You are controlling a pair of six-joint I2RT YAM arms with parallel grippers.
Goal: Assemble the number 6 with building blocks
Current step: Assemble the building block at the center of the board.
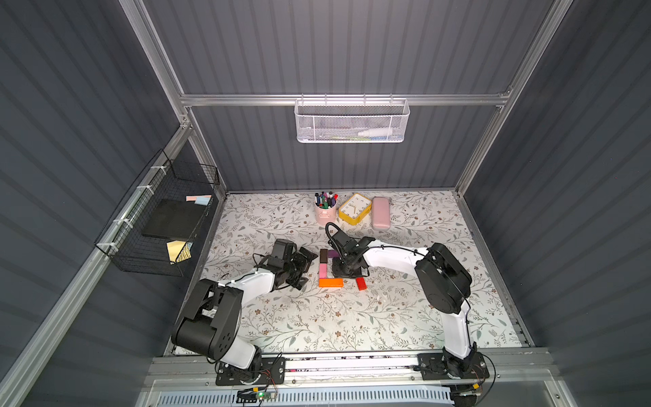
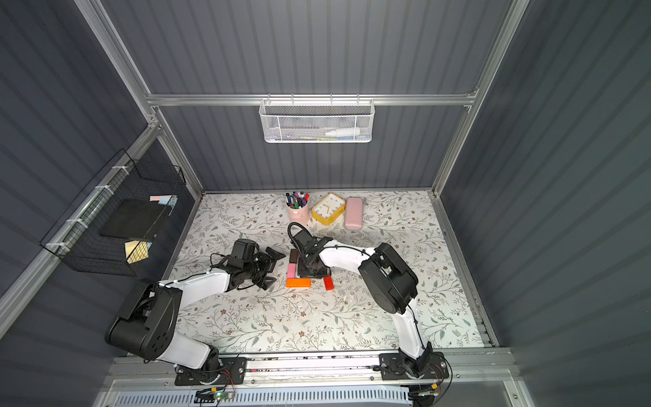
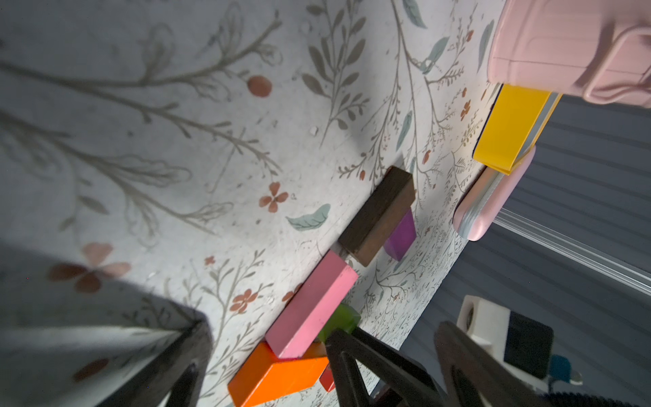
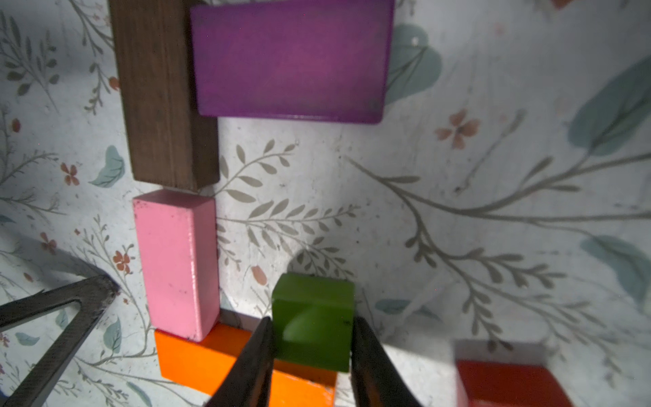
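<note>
The white-and-black right arm (image 1: 387,254) is arching in from the near right. Its right hand (image 4: 310,322) is pointing down and pinching the small green cube (image 4: 313,299) just right of the pink rectangular block (image 1: 322,270), over the long orange bar (image 1: 330,282). The left hand (image 1: 308,268) is reaching low over the floral-patterned surface (image 1: 317,324), left of the dark brown wooden block (image 1: 323,255), gaping wide and holding nothing.

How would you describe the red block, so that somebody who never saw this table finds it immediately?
On the floral table, find the cluster of coloured blocks in the middle. Follow the long orange bar toward the right arm: the red block lies just past its end. It alone is red, and it touches no other block.
</note>
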